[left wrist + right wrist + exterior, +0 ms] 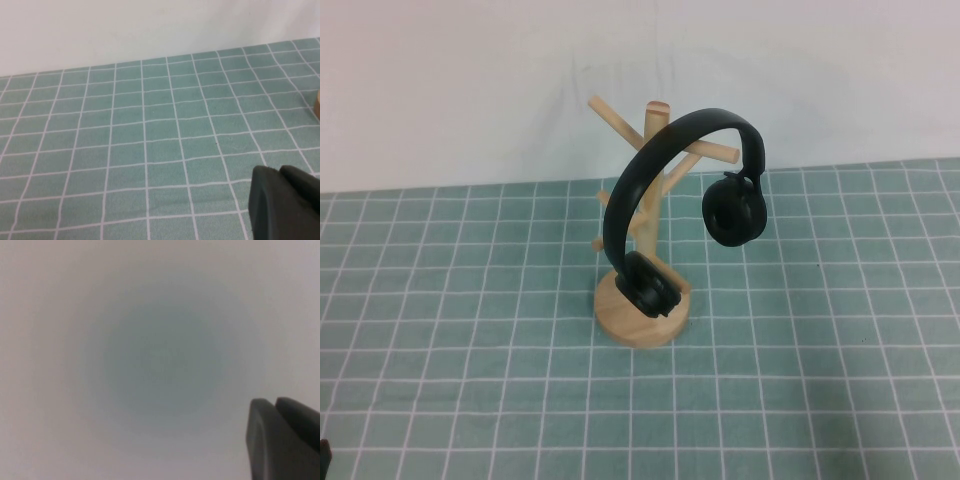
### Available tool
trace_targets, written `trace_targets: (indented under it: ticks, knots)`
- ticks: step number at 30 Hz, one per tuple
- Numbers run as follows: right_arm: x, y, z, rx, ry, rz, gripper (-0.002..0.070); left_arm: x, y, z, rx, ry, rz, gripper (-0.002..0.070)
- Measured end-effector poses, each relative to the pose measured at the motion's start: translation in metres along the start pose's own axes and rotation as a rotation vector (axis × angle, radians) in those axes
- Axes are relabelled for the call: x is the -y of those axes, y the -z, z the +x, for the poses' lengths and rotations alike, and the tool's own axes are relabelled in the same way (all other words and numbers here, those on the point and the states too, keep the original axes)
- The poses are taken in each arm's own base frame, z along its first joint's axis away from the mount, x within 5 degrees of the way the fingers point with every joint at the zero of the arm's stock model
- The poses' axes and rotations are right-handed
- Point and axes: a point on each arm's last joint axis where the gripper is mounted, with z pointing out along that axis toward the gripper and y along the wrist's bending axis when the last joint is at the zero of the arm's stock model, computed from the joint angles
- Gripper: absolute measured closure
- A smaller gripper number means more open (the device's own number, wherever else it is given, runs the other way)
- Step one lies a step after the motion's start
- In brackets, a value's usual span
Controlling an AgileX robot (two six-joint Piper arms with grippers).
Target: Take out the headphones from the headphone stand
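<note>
Headphones (650,180) hang on headphone stand (642,318) | left claw (285,202) well apart, over tabletop (150,150), opening unclear | right claw (285,437) opening unclear

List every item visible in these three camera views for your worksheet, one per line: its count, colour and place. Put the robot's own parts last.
headphones: one pair, matte black, hung over the stand's upper pegs; one cup hangs free in the air on the right, the other lies low by the base.
stand: one, light wood, upright pole with angled pegs on a round base, middle of the table; a sliver of its base shows at the edge of the left wrist view.
table: one, green cloth with a white grid, across the lower scene.
wall: one, white, behind the table.
left gripper: one, dark grey, above bare cloth left of the stand.
right gripper: one, dark grey, against a pale blurred background; its place is unclear.
</note>
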Motion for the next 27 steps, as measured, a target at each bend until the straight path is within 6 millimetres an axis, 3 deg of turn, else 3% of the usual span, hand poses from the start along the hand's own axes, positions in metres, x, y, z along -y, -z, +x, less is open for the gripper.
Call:
trace_targets:
  ticks: [2,6,9,13,17,21,27]
  knots:
    - [0.001,0.000,-0.003,0.030,-0.050,0.011,0.0682,0.000,0.000,0.000,0.000,0.000,0.000,0.0681]
    - [0.001,0.003,-0.027,0.275,-0.369,-0.036,0.0682,0.000,0.000,0.000,0.000,0.000,0.000,0.0681]
    - [0.001,0.004,-0.048,0.427,-0.380,-0.070,0.0682,0.000,0.000,0.000,0.000,0.000,0.000,0.0681]
    - [0.003,-0.009,-0.091,0.476,-0.409,-0.085,0.0682,0.000,0.000,0.000,0.000,0.000,0.000,0.0681]
    - [0.004,-0.031,-0.126,0.328,-0.514,-0.070,0.0682,0.000,0.000,0.000,0.000,0.000,0.000,0.0681]
    - [0.005,-0.061,-0.141,0.104,-0.495,-0.027,0.0682,0.000,0.000,0.000,0.000,0.000,0.000,0.0681]
    - [0.008,-0.108,-0.106,-0.240,-0.510,0.086,0.0682,0.000,0.000,0.000,0.000,0.000,0.000,0.0681]
